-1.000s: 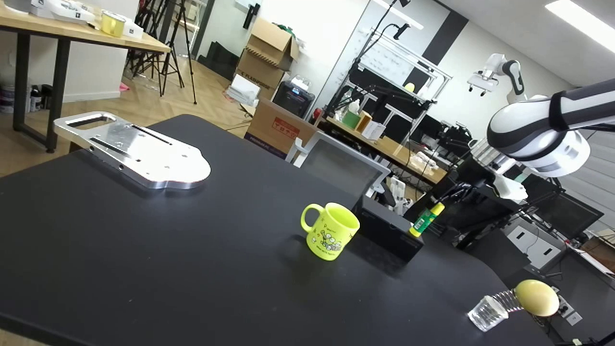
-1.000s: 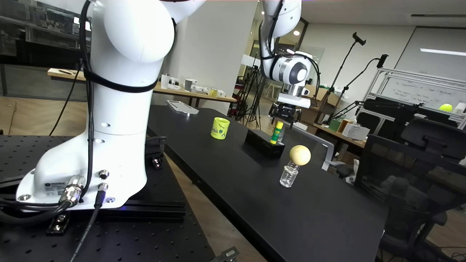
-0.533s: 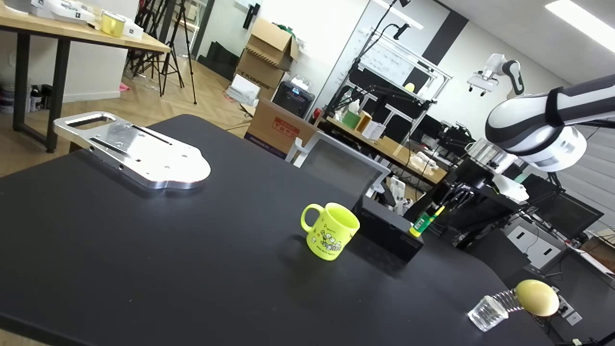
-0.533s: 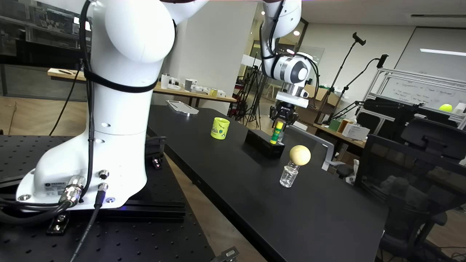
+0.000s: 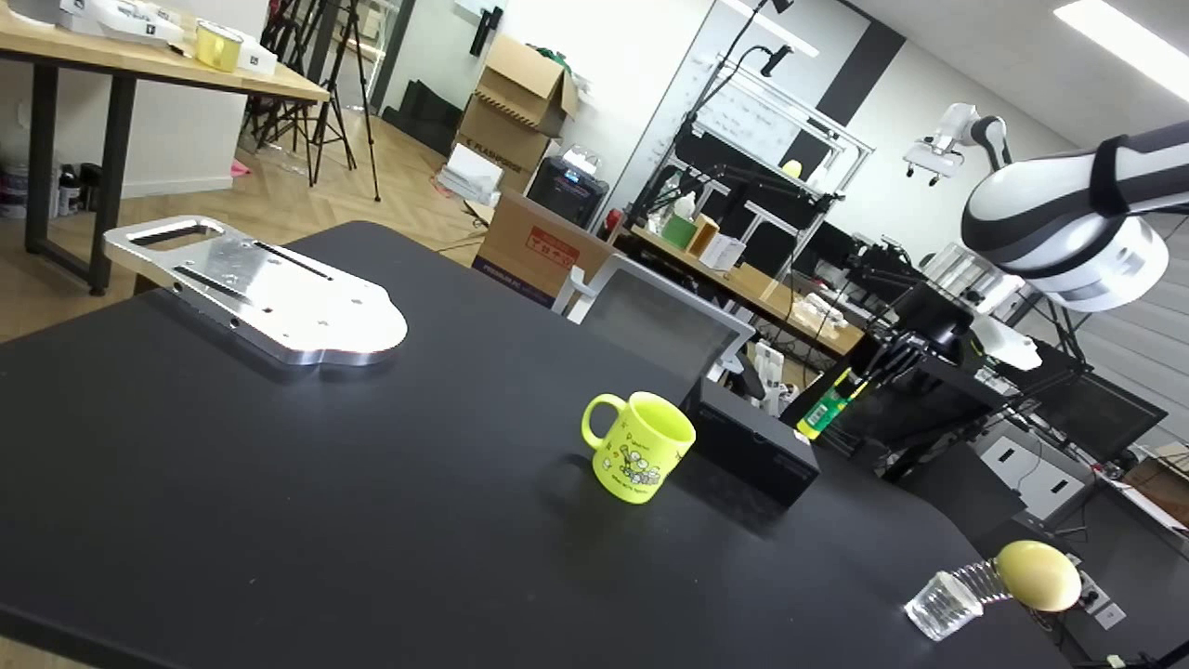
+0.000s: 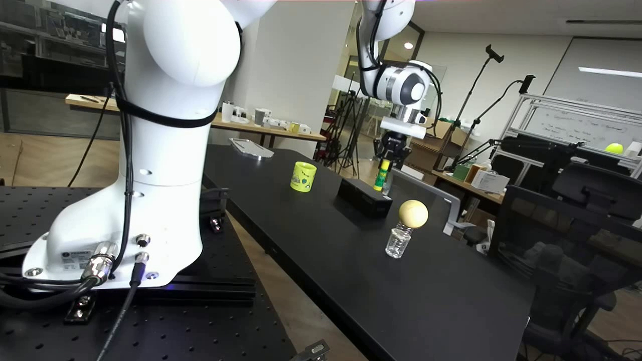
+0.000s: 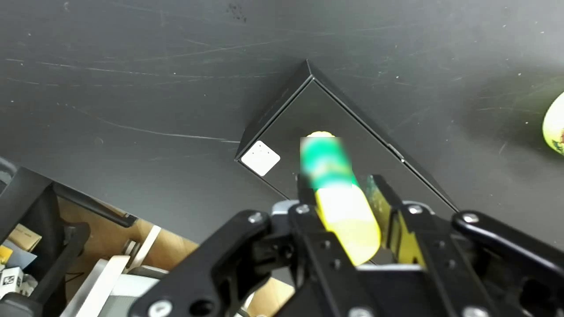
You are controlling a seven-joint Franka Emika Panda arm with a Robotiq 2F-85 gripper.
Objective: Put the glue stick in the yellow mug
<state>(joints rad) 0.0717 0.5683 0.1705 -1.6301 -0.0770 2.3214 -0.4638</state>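
My gripper (image 5: pixel 847 383) is shut on the glue stick (image 5: pixel 827 411), a green tube with yellow ends, holding it by its upper yellow end. In both exterior views the stick hangs roughly upright, its lower end just above the black box (image 6: pixel 363 198). In the wrist view the glue stick (image 7: pixel 348 211) lies between the fingers, close along the left one; its green part is blurred. The yellow mug (image 5: pixel 641 455), lime-coloured with a loop handle and a dark print, stands upright beside the box. Only a sliver of the yellow mug (image 7: pixel 556 125) shows at the wrist view's right edge.
A pale yellow ball (image 6: pixel 414 214) on a spring in a clear glass base stands on the dark table (image 6: pixel 401 301), beyond the box from the mug. A silver metal plate (image 5: pixel 269 288) lies at the far end. A chair back (image 5: pixel 659 311) rises behind the table edge.
The fingers have closed around the upper end of the glue stick. The stick has risen slightly off the box top along with the gripper. Mug and box have stayed put.
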